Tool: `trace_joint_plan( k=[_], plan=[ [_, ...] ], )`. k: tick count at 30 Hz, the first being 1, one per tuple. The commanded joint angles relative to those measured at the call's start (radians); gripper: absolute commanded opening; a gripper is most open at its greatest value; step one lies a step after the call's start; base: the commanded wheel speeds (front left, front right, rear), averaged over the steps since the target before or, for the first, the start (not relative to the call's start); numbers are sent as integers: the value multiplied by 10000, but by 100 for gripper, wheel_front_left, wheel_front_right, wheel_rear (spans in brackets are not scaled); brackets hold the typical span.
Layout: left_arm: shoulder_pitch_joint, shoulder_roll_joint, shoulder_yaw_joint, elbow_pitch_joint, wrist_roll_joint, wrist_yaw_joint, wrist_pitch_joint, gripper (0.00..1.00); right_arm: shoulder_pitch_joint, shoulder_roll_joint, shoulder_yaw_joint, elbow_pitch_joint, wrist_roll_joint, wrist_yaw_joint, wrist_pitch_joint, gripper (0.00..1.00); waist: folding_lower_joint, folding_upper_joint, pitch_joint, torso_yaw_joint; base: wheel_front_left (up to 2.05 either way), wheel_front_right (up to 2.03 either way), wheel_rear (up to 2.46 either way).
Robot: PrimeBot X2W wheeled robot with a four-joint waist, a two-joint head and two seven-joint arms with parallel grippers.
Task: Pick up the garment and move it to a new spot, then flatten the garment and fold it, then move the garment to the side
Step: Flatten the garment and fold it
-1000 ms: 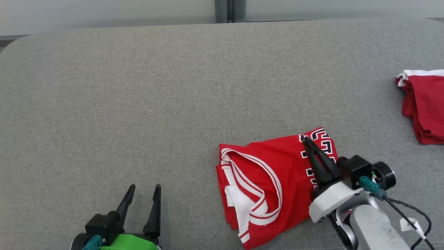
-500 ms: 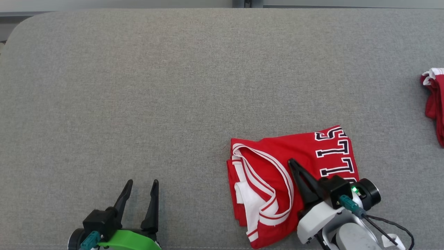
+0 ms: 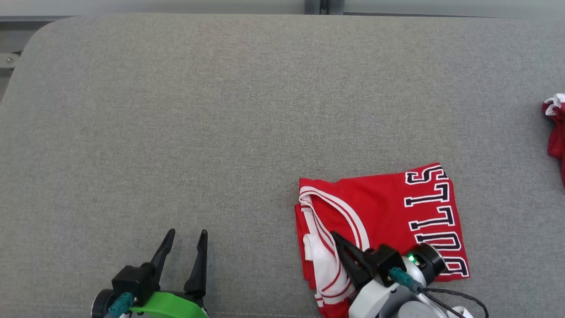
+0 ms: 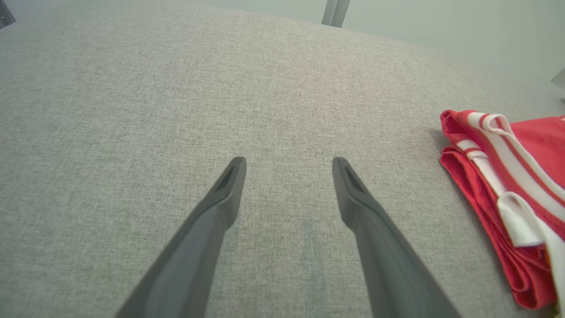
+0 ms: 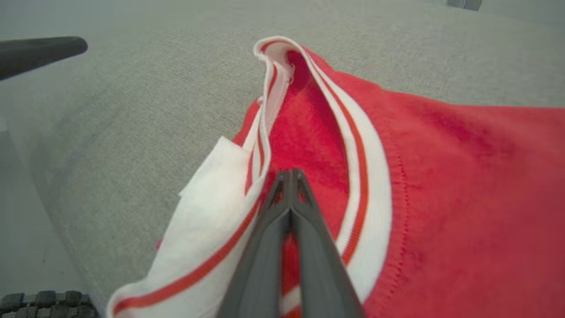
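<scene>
The garment (image 3: 388, 207) is a red jersey with white-and-red trim and dark lettering. It lies folded on the grey padded surface (image 3: 220, 132), at the lower right of the head view. My right gripper (image 3: 335, 235) is shut, its tips over the red fabric inside the neckline (image 5: 290, 171), with nothing pinched between the fingers. The garment (image 5: 441, 176) spreads out to the right of it. My left gripper (image 3: 187, 232) stands open at the lower left, above bare surface (image 4: 287, 161), well to the left of the garment (image 4: 507, 185).
Another red cloth (image 3: 555, 128) with white trim lies at the right edge of the surface. A finger of the left gripper (image 5: 44, 48) shows at the upper left of the right wrist view. The surface's rounded far-left corner (image 3: 26, 48) borders a pale wall.
My right gripper, still shut, has drawn back across the garment from the lettering to the neckline, uncovering the letters. The head camera has shifted. The left gripper has stayed open and still.
</scene>
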Motion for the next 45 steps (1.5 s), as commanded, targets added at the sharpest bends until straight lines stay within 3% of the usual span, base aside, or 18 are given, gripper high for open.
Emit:
trace_joint_plan(
  k=[1, 13, 21, 27, 28, 29, 30, 36, 45],
  plan=[
    [-22, 52, -27, 27, 89, -35, -24, 100, -77, 46, 258, 70, 11, -6, -36, 0, 0, 0, -62, 69, 0, 0, 0],
    [170, -54, -11, 161, -12, -57, -24, 100, -180, 93, 1606, 647, 562, -6, -29, 0, 0, 0, -332, 226, 0, 0, 0],
    [447, -122, 207, 32, -39, -8, -24, 100, -248, -246, 1697, -454, 749, -6, -31, 0, 0, 0, -682, -79, 0, 0, 0],
    [848, -209, 375, -241, -52, -13, -24, 100, 221, -833, 1115, -1704, 890, -6, -31, 0, 0, 0, -1319, -420, 0, 0, 0],
    [952, -213, 409, -293, -43, -9, -24, 100, 318, -968, 920, -1917, 853, -6, -31, 2, 0, 0, -1442, -478, 0, 0, 0],
    [1046, -213, 444, -341, -28, -4, -25, 100, 420, -1077, 727, -2069, 799, -6, -31, 58, 0, 0, -1582, -544, 0, 0, 0],
    [1147, -204, 494, -368, -16, 5, -24, 100, 560, -1182, 540, -2206, 774, -6, -31, 100, 0, 0, -1741, -616, 0, 0, 0],
    [1643, -155, 810, -451, 12, 6, -24, 100, 1344, -1591, -860, -2821, 776, -6, -31, 100, 0, 0, -2454, -984, 0, 0, 0],
    [2004, -283, 1363, -410, 213, -159, -24, 100, 2551, -1626, -3023, -2950, 858, -6, -29, 100, 0, 0, -3023, -1297, 0, 0, 0]
  ],
)
